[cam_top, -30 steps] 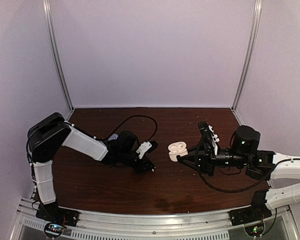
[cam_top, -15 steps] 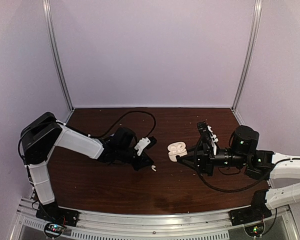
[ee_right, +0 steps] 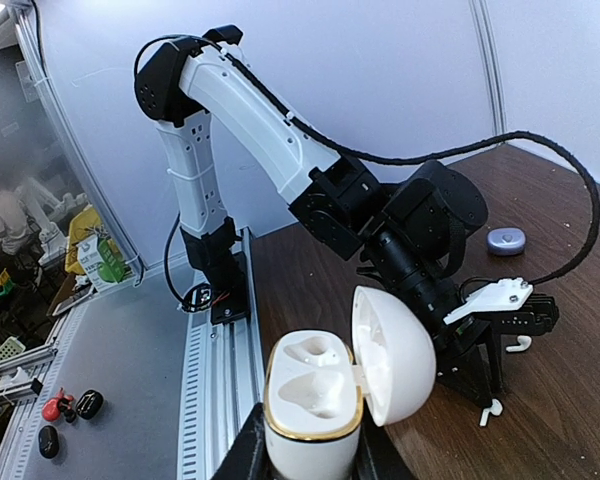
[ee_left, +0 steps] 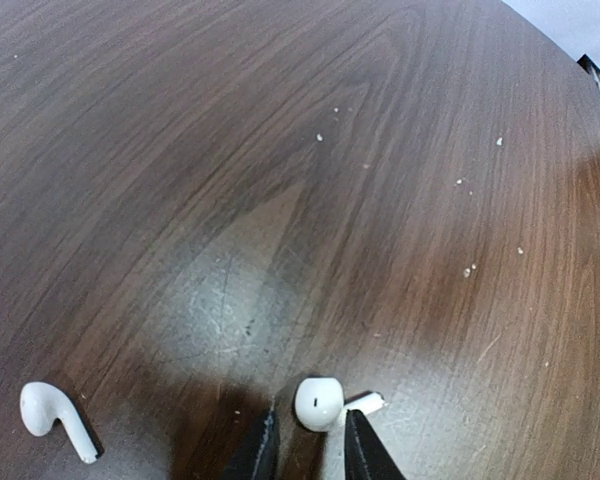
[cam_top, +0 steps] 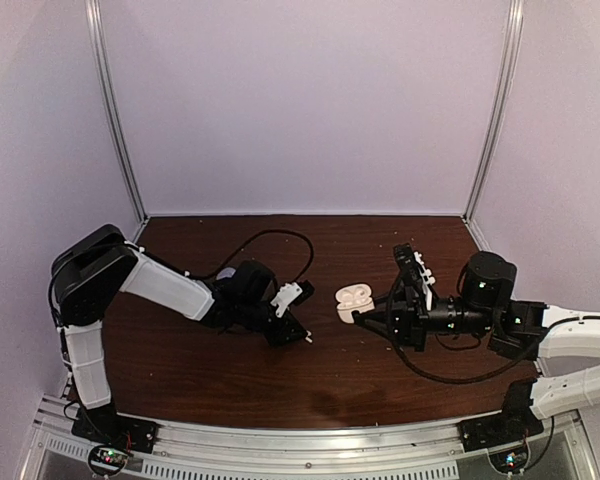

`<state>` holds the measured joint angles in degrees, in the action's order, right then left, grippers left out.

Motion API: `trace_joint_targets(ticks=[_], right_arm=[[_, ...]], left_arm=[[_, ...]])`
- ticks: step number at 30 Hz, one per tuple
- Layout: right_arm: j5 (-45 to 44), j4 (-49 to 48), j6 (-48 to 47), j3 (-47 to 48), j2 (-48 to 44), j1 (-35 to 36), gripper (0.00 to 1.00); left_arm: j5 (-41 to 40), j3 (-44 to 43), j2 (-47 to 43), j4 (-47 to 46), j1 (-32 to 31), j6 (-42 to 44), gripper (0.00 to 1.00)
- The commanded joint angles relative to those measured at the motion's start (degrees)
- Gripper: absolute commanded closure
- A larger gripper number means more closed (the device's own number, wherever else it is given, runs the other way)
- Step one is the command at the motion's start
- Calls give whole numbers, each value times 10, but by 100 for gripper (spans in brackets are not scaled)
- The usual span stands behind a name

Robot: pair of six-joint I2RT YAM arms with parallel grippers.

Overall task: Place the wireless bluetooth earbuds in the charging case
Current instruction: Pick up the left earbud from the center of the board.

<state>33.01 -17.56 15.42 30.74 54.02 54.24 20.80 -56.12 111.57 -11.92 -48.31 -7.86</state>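
A white earbud [ee_left: 320,402] with a short stem lies on the dark wooden table between the tips of my left gripper [ee_left: 309,420]. The jaws stand narrowly open on either side of it, with a gap at the left finger. A second white earbud [ee_left: 50,414] lies to its left. My right gripper [ee_right: 310,455] is shut on the white charging case [ee_right: 313,405] and holds it upright above the table. Its lid [ee_right: 395,350] is open and both wells are empty. In the top view the case [cam_top: 354,299] is right of the left gripper [cam_top: 298,333].
A rounded bluish-purple item [ee_right: 505,238] lies on the table beyond the left arm; I cannot tell whether it is an earbud or a case. A black cable [cam_top: 270,238] loops behind the left arm. The metal rail [cam_top: 300,440] runs along the near edge.
Half a second ago the left gripper had pulled back, leaving the earbud bare on the table. It has now come forward and down around it. The right arm holds still.
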Motion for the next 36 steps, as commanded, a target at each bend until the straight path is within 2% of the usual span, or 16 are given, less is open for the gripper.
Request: trace_joint_targets(ticks=[1,10,21,31,36], right_arm=[[6,-17,1,-5,-2,-4,100],[6,-13,1,-8,-5,-7,100],[7,-12,1,-10,-8,-10,100],[6,-8,-3,-9,-9,-12,100],[8,-5,-4,-6,-9,-13,100]], left_arm=[[11,-26,22,-9,2,-3,75],[13,-36,48,-7,-7,-5,79],[27,-50,61,-3,-8,-31,77],[-46,-76,80,57,-33,11,78],[-70,-84,84,80,-33,20,85]])
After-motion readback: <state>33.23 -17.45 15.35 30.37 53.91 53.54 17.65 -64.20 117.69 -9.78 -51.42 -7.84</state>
